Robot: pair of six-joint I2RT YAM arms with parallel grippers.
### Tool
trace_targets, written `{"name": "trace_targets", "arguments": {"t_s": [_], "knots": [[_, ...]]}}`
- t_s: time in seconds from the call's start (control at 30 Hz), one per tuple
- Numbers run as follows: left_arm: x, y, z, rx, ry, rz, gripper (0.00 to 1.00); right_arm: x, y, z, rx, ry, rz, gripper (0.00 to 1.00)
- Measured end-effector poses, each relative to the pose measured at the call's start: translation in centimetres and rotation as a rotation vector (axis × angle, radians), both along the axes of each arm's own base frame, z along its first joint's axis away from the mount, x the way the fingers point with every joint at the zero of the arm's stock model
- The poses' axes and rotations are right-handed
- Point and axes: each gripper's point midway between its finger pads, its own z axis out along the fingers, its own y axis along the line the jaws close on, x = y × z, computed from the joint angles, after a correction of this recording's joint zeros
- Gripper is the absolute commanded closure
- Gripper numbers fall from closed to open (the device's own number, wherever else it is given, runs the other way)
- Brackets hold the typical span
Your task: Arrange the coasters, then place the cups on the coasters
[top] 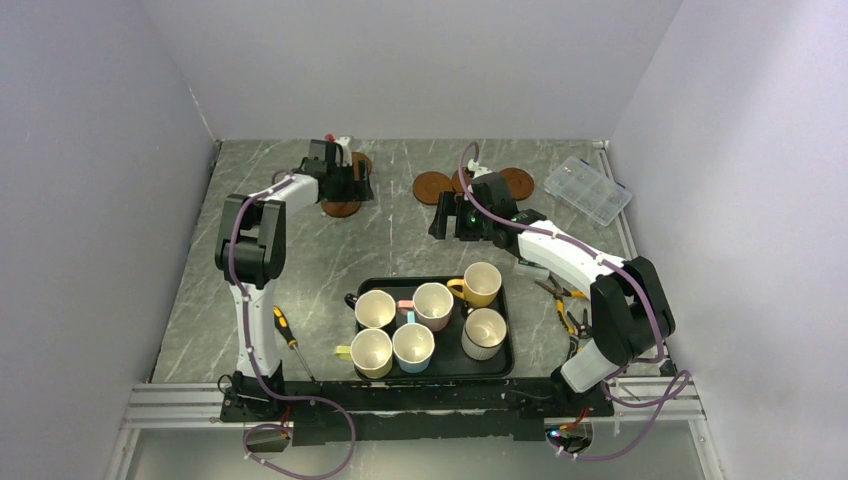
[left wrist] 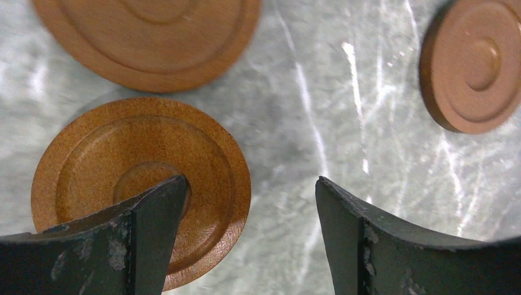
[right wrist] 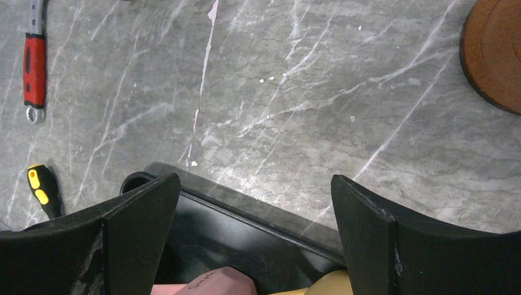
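Your table (top: 300, 260) shows the job barely begun. The tray (top: 400, 285) near the arm bases carries all six cups (top: 433, 303), and none sits on a coaster. The coasters (top: 432, 186) lie at the far side in two loose clusters, one by each arm, and by my judgement they are not yet laid out. Your left claw (left wrist: 249, 184) slides one coaster (left wrist: 141, 147) along under a finger, with its jaws partway apart, gripping nothing. Your right claw (right wrist: 255, 181) stands wide and empty above the tray's far rim. The arranging and every cup placement are left to do.
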Motion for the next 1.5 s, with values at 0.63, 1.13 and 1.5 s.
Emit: {"name": "trace_targets", "arguments": {"t_s": [0.63, 1.13, 1.5], "knots": [[-8.2, -11.7, 0.6, -0.227, 0.127, -0.092, 0.18, -0.6, 0.4, -0.7, 0.018, 0.018, 0.012, 0.02], [-12.3, -19.0, 1.1, -0.261, 0.185, -0.242, 0.17, -1.0, -0.6, 0.2, 0.009, -0.016, -0.017, 0.01], [-12.2, -17.1, 8.0, -0.232, 0.108, -0.233, 0.07, -2.0, -0.7, 3.4, 0.02, -0.139, -0.007, 0.01]]}}
